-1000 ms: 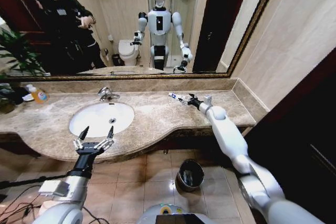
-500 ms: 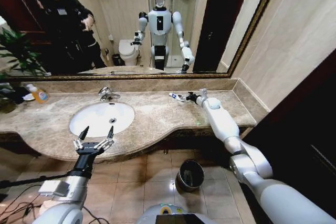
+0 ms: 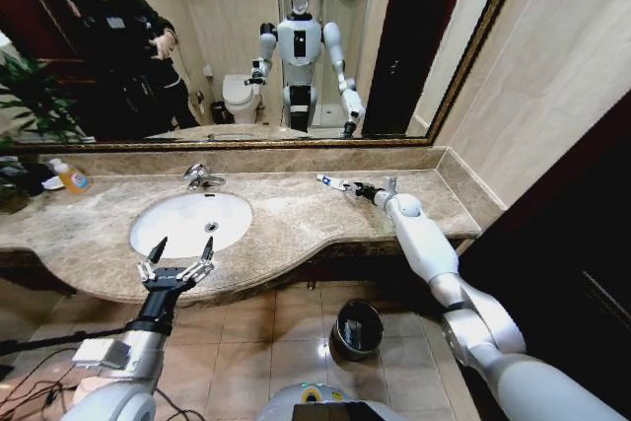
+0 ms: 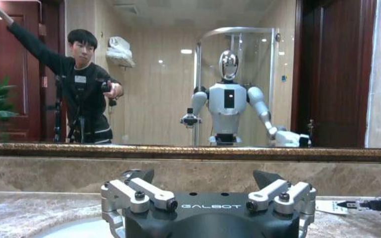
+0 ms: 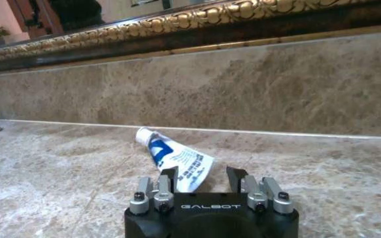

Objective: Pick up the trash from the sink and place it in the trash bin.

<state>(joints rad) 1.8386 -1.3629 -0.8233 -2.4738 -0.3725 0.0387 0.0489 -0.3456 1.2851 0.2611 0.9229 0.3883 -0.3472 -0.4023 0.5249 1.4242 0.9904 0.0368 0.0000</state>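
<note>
My right gripper (image 3: pixel 355 188) is out over the right part of the marble counter, closing on a white tube with blue marks (image 3: pixel 330 182), the trash. In the right wrist view the tube (image 5: pixel 174 156) sticks out from between the jaws of the right gripper (image 5: pixel 202 179), pointing toward the back wall. The white oval sink (image 3: pixel 192 222) sits left of centre, its basin bare. My left gripper (image 3: pixel 183 245) hovers open at the sink's front rim and holds nothing. The trash bin (image 3: pixel 357 327) stands on the floor tiles below the counter's front edge.
A chrome tap (image 3: pixel 202 176) stands behind the sink. An orange-liquid bottle (image 3: pixel 71 177) and a plant (image 3: pixel 30 105) are at the far left of the counter. A mirror (image 3: pixel 296 46) runs along the back wall. A dark door panel (image 3: pixel 572 244) is on the right.
The right forearm and elbow shifted, swinging up and then back, while the gripper and tube stayed at about the same spot over the counter. The left arm has not moved.
</note>
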